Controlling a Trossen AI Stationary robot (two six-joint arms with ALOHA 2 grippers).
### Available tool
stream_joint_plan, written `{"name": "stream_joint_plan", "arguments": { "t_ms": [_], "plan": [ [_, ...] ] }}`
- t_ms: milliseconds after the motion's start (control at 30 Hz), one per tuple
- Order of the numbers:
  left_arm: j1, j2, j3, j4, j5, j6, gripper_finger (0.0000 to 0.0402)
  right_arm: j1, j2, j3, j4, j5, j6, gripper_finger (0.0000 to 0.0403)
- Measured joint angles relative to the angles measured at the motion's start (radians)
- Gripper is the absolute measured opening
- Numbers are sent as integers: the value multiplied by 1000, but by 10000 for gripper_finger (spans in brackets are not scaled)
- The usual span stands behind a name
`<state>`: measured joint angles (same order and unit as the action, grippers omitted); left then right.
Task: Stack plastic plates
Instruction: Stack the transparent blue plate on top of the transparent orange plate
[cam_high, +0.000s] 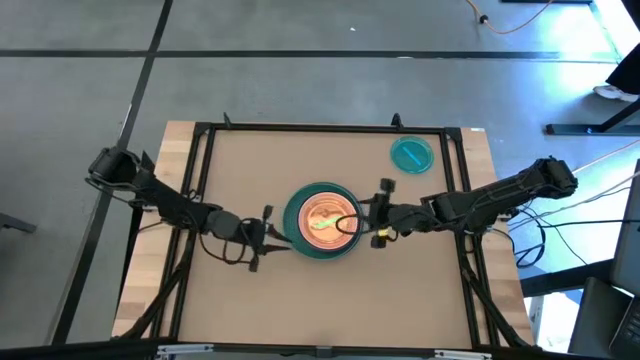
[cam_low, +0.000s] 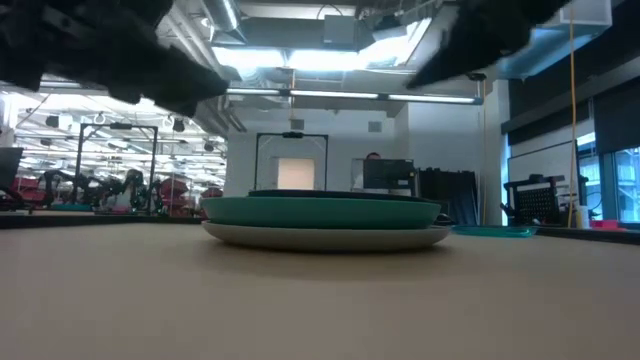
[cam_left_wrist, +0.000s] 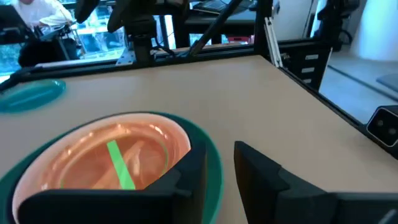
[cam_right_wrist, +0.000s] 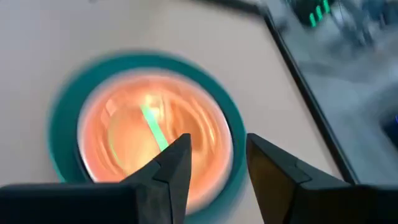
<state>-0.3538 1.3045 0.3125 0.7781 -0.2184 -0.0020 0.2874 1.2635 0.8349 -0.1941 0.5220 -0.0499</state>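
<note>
Table (cam_high: 250, 310) is framed by a black rail (cam_high: 330, 128), and nothing is seen between the two grippers and the plates. Two groups are counted: one stack of plates (cam_high: 322, 220) at the centre, orange plate (cam_high: 322, 217) on top, teal-green (cam_low: 320, 211) and cream (cam_low: 325, 236) rims beneath in the low view, and one lone small teal plate (cam_high: 411, 154) near the far right corner. Left gripper (cam_high: 268, 232) is held just beside the stack's left edge and right gripper (cam_high: 372, 218) at its right edge, both with fingers parted and nothing gripped.

The table (cam_high: 250, 300) bears a plate stack (cam_high: 322, 221) and a lone teal plate (cam_high: 411, 154).
</note>
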Motion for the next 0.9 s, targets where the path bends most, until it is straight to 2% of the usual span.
{"name": "stream_joint_plan", "arguments": {
  "t_ms": [167, 267, 367, 633, 900],
  "plan": [
    [-3, 0, -34, 48, -3, -22, 77, -44, -22, 0, -261, 42, 212, 145],
    [-3, 0, -35, 48, -9, -23, 77, -122, -22, -1, -368, 46, 299, 145],
    [-3, 0, -35, 48, -19, -22, 77, -232, -14, -24, -390, 35, 334, 145],
    [21, 0, -35, 48, -57, -14, 77, -577, -15, -124, -356, -119, 329, 145],
    [28, 0, -35, 42, -56, -14, 77, -829, 13, -271, -103, -296, 261, 145]
  ]
}}
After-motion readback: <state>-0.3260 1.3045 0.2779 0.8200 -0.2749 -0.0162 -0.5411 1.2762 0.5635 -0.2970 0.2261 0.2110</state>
